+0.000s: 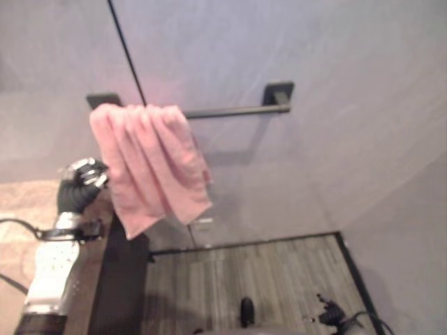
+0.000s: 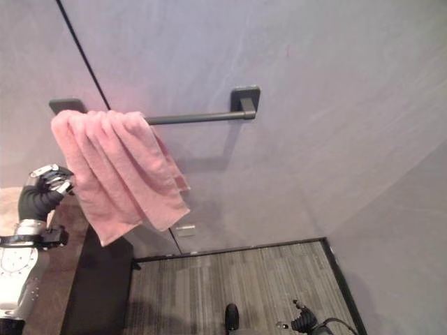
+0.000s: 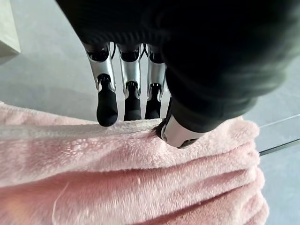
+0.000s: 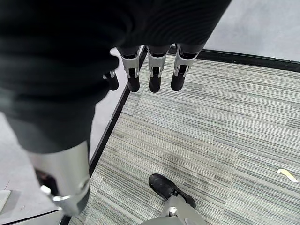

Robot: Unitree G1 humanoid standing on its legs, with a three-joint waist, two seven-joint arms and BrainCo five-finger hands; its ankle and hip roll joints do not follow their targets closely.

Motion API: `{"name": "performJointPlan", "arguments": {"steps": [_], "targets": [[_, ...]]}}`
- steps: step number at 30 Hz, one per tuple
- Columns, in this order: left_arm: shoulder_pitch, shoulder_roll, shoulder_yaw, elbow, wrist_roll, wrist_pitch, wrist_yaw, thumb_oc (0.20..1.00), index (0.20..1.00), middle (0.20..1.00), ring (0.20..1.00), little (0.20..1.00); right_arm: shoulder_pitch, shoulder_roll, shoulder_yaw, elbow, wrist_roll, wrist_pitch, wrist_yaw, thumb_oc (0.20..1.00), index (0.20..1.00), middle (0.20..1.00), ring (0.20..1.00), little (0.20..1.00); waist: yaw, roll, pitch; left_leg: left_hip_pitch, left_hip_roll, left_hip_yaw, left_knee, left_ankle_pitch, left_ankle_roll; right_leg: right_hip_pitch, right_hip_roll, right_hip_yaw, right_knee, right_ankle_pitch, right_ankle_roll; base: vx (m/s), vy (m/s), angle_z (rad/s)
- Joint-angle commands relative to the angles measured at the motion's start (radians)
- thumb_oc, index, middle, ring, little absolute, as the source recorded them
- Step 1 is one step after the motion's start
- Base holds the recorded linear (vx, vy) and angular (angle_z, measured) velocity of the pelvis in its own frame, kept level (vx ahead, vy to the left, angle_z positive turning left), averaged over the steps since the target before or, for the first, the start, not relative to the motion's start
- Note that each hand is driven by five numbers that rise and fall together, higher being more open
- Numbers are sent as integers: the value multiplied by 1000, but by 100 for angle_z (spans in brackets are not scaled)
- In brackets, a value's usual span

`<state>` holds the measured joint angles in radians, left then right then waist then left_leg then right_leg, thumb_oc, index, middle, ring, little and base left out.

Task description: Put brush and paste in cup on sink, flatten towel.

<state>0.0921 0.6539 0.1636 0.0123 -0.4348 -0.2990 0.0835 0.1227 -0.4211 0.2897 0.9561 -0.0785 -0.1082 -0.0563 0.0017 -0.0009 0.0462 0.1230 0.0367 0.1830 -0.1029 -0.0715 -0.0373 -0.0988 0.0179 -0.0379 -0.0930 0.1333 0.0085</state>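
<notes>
eyes: head-high, facing wall, share towel [image 1: 148, 164] | left wrist: close on towel | right wrist: downward to floor [image 4: 225, 122]

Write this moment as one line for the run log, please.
phase: flatten towel | left hand: pinching pink towel edge | towel: bunched on wall bar | right hand: idle, open

Towel [image 1: 147, 164] bunched over the left end of the rail [image 1: 230, 110] on the wall [image 1: 335, 105], hanging down past it. Left hand [image 1: 80, 185] just left of the towel, touching its edge. Floor [image 1: 265, 279] down below, to the right. Right hand [image 4: 145, 75] above the floor.
</notes>
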Motion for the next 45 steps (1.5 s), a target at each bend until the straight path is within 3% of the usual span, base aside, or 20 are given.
{"name": "performJointPlan", "arguments": {"steps": [1, 4, 6, 7, 8, 9, 25, 32, 45], "targets": [[-34, 59, 37, -3, -8, -52, 11, 332, 332, 332, 332, 332, -31, -11, 19, -10, -15, -11, 0, 1000, 1000, 1000, 1000, 1000, -8, -12, -10, 14, -6, -10, 16, -37, 26, 51, -62, 4, 6, -63, 102, 0, 0, 0], [-29, 59, 40, -3, -7, -52, 10, 325, 325, 325, 325, 325, -28, -13, 16, -22, -12, -13, 2, 1000, 1000, 1000, 1000, 1000, -8, -14, -10, 14, -6, -9, 16, -37, 26, 53, -62, 2, 6, -64, 102, 0, 0, 0], [-28, 56, 39, 3, -4, -49, 12, 407, 407, 407, 407, 407, -29, -15, 14, -18, -11, -13, -1, 1000, 1000, 1000, 1000, 1000, -7, -17, -10, 12, -5, -12, 16, -36, 25, 53, -62, -3, 6, -65, 101, 0, 0, 0], [-25, 55, 40, 2, -2, -49, 13, 485, 485, 485, 485, 485, -31, -14, 13, -15, -11, -13, -2, 1000, 1000, 1000, 1000, 1000, -7, -17, -10, 12, -5, -13, 16, -36, 25, 54, -63, -4, 6, -65, 101, 0, 0, 0], [-22, 55, 43, 1, 3, -47, 13, 583, 583, 583, 583, 583, -33, -14, 11, -10, -11, -12, -3, 1000, 1000, 1000, 1000, 1000, -6, -17, -10, 11, -5, -15, 16, -35, 25, 55, -63, -6, 6, -65, 101, -10, -3, 4], [-15, 48, 47, 1, 10, -45, 18, 1000, 1000, 1000, 1000, 1000, -35, -13, 13, -4, -13, -11, -2, 1000, 1000, 1000, 1000, 1000, -4, -18, -9, 10, -4, -17, 16, -34, 25, 56, -63, -9, 6, -66, 100, 0, 0, 0], [-52, 16, 49, 44, -31, -40, 41, 1000, 1000, 1000, 1000, 1000, -27, -17, 13, 11, -20, -2, 0, 1000, 1000, 1000, 1000, 1000, -8, -19, -10, 8, -1, -17, 16, -32, 22, 62, -63, -15, 6, -73, 99, 0, 0, 0], [-98, -43, 0, 84, -220, -32, 14, 1000, 1000, 1000, 1000, 1000, -24, -22, 17, 18, -27, 7, -1, 1000, 1000, 1000, 1000, 1000, -18, -14, -9, 6, -2, -13, 16, -31, 21, 60, -62, -13, 6, -74, 98, 0, 0, 0], [-133, 2, -28, 111, -250, -17, 2, 1000, 1000, 1000, 1000, 1000, -16, -32, 18, 19, -30, 10, 1, 1000, 1000, 1000, 1000, 1000, -30, -4, -9, -3, -2, -9, 16, -25, 18, 53, -61, -9, 6, -75, 99, 1, 0, 0]]}}
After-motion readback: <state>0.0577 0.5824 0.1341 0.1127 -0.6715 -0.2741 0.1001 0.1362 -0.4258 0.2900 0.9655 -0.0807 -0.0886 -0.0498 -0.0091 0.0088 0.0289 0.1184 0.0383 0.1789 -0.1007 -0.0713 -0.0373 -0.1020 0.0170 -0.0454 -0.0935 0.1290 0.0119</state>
